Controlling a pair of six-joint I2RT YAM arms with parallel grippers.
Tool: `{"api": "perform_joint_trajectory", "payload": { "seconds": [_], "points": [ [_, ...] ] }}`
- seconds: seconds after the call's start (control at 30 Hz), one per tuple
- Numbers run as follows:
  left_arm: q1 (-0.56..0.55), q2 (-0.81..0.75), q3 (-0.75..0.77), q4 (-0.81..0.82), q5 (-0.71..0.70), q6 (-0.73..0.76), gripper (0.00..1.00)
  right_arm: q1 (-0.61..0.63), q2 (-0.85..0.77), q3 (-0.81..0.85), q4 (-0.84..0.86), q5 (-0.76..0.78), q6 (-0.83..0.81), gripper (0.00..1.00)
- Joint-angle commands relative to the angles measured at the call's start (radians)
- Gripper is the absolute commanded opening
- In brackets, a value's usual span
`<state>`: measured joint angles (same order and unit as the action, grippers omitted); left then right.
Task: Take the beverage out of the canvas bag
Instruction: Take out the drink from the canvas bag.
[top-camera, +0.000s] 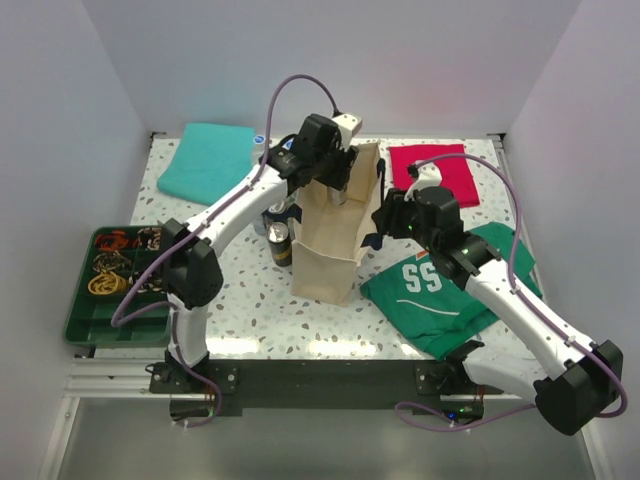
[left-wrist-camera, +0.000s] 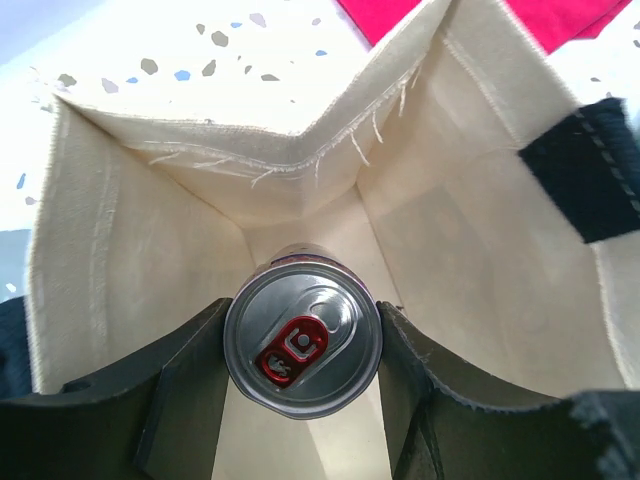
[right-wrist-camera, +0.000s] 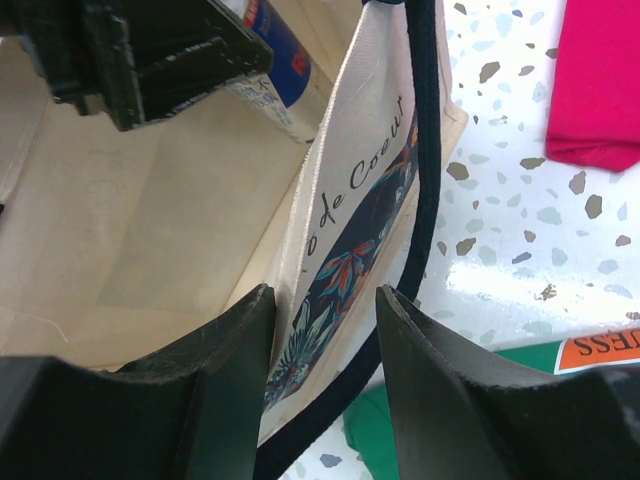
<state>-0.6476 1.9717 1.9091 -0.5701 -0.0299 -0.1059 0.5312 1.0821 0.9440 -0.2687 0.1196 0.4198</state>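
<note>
The canvas bag (top-camera: 335, 250) stands upright mid-table, beige with dark navy straps. My left gripper (top-camera: 325, 178) reaches down into its mouth. In the left wrist view the beverage (left-wrist-camera: 302, 345), a silver-topped can with a red pull tab, sits between the left gripper (left-wrist-camera: 305, 312) fingers, gripped on both sides, with the bag's inner walls (left-wrist-camera: 470, 200) all around. My right gripper (right-wrist-camera: 323, 292) straddles the bag's printed side wall (right-wrist-camera: 345, 260) and its strap, jaws apart. The can's blue label (right-wrist-camera: 285, 65) shows inside the bag.
A dark can (top-camera: 279, 243) stands on the table just left of the bag. A teal cloth (top-camera: 210, 160) lies back left, a red cloth (top-camera: 435, 172) back right, a green jersey (top-camera: 440, 285) front right. A green tray (top-camera: 110, 285) of small items sits at the left edge.
</note>
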Motion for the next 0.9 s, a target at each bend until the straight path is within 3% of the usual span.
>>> {"api": "perform_joint_trajectory", "payload": {
  "seconds": [0.0,0.17,0.47,0.87],
  "points": [
    [-0.007,-0.123,0.071,0.032,0.007,0.031,0.0,0.001,0.004,0.012,0.022,-0.004,0.007,0.47],
    [-0.007,-0.197,0.033,0.029,-0.016,0.037,0.0,0.001,0.015,0.012,0.034,-0.031,0.014,0.38],
    [-0.006,-0.364,-0.136,0.082,-0.142,0.038,0.0,0.001,0.01,0.029,0.033,0.021,0.011,0.0],
    [-0.006,-0.493,-0.232,0.085,-0.269,0.041,0.0,0.003,0.001,0.07,0.01,0.087,-0.021,0.0]
  ]
}}
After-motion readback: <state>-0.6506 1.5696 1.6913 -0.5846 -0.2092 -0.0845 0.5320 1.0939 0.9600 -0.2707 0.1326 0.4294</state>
